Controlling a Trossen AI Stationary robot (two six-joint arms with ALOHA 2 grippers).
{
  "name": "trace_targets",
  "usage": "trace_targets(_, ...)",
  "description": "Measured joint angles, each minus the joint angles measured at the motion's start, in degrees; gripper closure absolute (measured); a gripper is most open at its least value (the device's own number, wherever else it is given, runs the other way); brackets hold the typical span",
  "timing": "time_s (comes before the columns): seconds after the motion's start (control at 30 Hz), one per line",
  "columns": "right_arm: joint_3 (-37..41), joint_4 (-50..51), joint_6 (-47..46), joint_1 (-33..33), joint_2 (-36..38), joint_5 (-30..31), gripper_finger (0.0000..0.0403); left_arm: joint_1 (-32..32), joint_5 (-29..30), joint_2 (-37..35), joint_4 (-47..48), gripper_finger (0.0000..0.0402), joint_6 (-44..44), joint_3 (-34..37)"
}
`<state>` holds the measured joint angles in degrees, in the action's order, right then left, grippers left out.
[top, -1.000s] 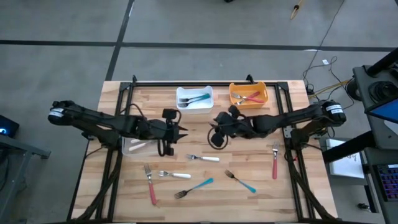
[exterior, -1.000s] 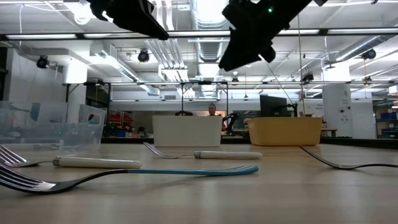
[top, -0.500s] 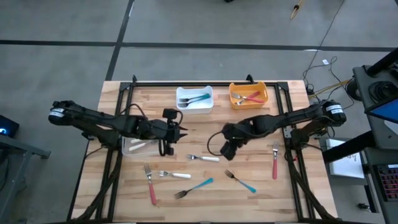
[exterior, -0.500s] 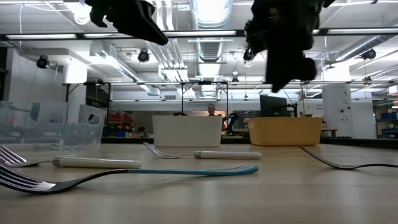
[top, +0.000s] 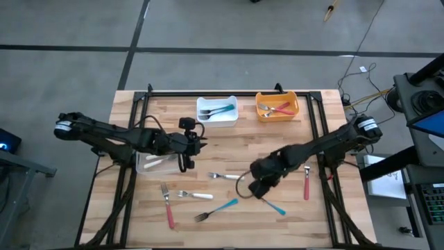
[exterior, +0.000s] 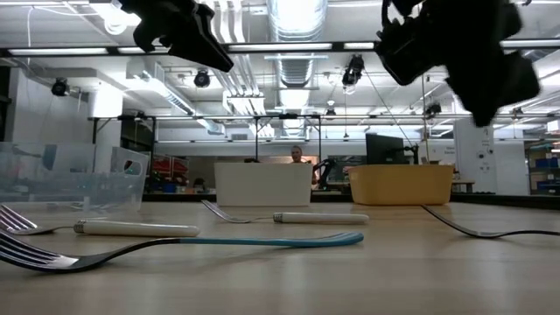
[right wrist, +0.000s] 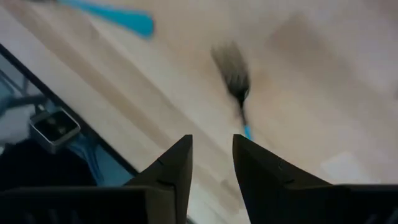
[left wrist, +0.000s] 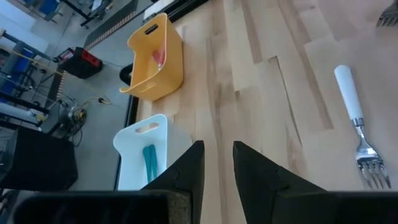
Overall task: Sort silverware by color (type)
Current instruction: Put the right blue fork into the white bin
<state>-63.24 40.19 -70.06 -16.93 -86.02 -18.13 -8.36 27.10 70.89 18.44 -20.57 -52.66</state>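
From above, the right gripper (top: 262,186) is seen hovering over the near-middle of the table (top: 326,208), right by a teal-handled fork (top: 269,202); its fingers are held a narrow gap apart with nothing between them, which only the right wrist view makes plain, along with that fork's tines (right wrist: 231,76) just ahead of the fingers. The left gripper (top: 200,144) is parked mid-table beside the clear bin (top: 151,164), where white handles can just be made out; its fingers are also set slightly apart and empty. The rest of the loose silverware is spread across the near half: a white fork (top: 227,176), a white-handled piece (top: 194,195), a second teal fork (top: 216,209), a red fork (top: 167,205) and a red piece (top: 306,180) off to the right. Teal pieces are seen in the white bin (top: 216,110) and red ones in the orange bin (top: 277,105) at the far edge. The low view adds something the top-down can't: both grippers are well up off the tabletop, and a person (exterior: 296,155) can be glimpsed far back in the room.
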Motion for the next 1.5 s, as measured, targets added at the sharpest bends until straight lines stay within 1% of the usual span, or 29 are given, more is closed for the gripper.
trace_targets(0.1,-2.1,0.2,-1.6,-2.7,-3.6,-1.8,0.0306,0.0,0.0,0.0,1.0,0.0336,0.2,0.0)
trace_targets(0.2,-5.0,2.7,0.2,-5.1,-7.5,-1.8,0.0315,0.0,-0.1,0.0,2.6,0.0336,0.7,0.0)
trace_targets(0.33,-8.1,7.4,4.5,-7.7,-12.9,-0.9,0.032,0.0,-0.1,0.0,4.2,0.0336,1.7,0.0)
trace_targets(0.47,-9.9,8.3,7.7,-8.9,-17.2,1.6,0.0317,0.0,-0.2,0.0,6.9,0.0336,2.9,0.0)
trace_targets(0.63,-12.6,10.1,9.1,-8.9,-19.0,8.1,0.03,0.0,-0.1,0.0,8.1,0.0335,4.2,0.0)
trace_targets(0.77,-12.3,10.6,9.6,-8.9,-19.1,12.2,0.0281,0.0,-0.1,-0.1,8.4,0.0335,4.4,0.0)
trace_targets(0.93,-10.7,10.6,9.6,-9.1,-20.0,12.3,0.0264,0.0,-0.1,-0.1,8.7,0.0335,4.4,0.0)
trace_targets(1.1,-10.7,9.9,11.5,-9.9,-22.2,12.2,0.0261,0.0,-0.1,-0.1,8.8,0.0335,4.4,0.0)
trace_targets(1.2,-10.8,9.8,12.9,-10.2,-23.3,12.4,0.0272,0.0,0.0,-0.1,8.8,0.0335,4.4,0.0)
trace_targets(1.27,-10.8,9.4,13.3,-10.3,-24.0,12.4,0.0289,0.0,0.4,-0.1,8.7,0.0335,4.4,0.0)
trace_targets(1.5,-11.0,8.5,13.9,-10.3,-24.8,12.2,0.0381,0.0,0.9,0.0,8.7,0.0335,4.4,0.0)
